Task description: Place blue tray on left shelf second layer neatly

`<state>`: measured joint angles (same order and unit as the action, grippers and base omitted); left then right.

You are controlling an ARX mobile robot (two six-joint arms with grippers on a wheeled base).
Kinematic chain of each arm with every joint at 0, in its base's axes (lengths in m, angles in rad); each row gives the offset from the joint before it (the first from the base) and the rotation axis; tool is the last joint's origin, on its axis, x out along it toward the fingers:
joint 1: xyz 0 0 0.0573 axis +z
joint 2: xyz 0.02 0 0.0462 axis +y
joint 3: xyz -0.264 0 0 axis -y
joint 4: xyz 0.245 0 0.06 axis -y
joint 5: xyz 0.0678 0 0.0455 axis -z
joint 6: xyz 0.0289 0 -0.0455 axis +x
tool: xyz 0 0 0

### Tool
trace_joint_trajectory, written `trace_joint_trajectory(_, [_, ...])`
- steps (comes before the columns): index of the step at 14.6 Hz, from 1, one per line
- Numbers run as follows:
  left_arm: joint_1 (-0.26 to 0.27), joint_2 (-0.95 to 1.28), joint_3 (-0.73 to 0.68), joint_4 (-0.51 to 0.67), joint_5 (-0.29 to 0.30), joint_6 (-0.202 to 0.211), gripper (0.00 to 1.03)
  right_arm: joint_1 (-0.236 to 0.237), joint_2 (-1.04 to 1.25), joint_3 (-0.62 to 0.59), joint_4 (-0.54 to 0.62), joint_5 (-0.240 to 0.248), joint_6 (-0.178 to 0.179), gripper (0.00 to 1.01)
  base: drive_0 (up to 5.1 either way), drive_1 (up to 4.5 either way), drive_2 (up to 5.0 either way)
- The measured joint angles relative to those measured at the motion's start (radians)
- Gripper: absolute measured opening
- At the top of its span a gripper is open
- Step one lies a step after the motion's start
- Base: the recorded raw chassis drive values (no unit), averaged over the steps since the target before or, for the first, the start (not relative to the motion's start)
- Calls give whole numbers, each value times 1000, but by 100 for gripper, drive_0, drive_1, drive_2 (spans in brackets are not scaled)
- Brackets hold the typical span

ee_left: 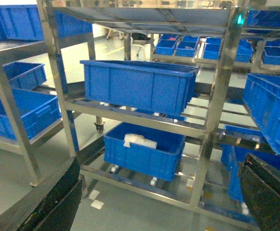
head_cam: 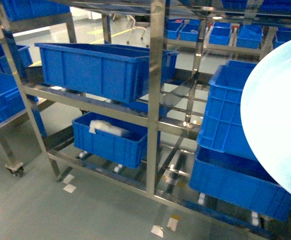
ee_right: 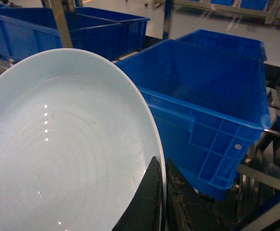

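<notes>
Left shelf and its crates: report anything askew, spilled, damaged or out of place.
On the left shelf, the lower crate holds a crumpled white bundle; what it is cannot be told. White scraps lie on the floor by the shelf's feet. The upper crate sits square. No damage shows.

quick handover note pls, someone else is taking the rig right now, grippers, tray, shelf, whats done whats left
Right gripper: shut on the rim of the blue tray, held up at the right of the head view, in front of the blue crates.
Left gripper: open, holding nothing, pointed at the left shelf.
Done: tray picked up and carried to the rack.
Left: set it on the shelf's second layer and square it. One large crate already sits on a middle tier, so check which spot is free.
</notes>
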<state>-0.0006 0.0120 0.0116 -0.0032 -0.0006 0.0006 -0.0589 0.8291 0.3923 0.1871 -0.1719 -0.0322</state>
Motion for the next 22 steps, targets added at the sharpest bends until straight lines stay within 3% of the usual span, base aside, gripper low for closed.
trace_joint_trajectory(6, [0,0,0,0,0,0,98,0,0,0,0,0,0,2,-156,-117,-196])
trace_joint_trajectory(15, [0,0,0,-2,0,0,98,0,0,0,0,0,-2,2,13,416,-390])
trace_joint_trajectory(22, [-2,0,0,-1,2,0,98,-1,0,0,0,4,-3,2,-122,-122,-122])
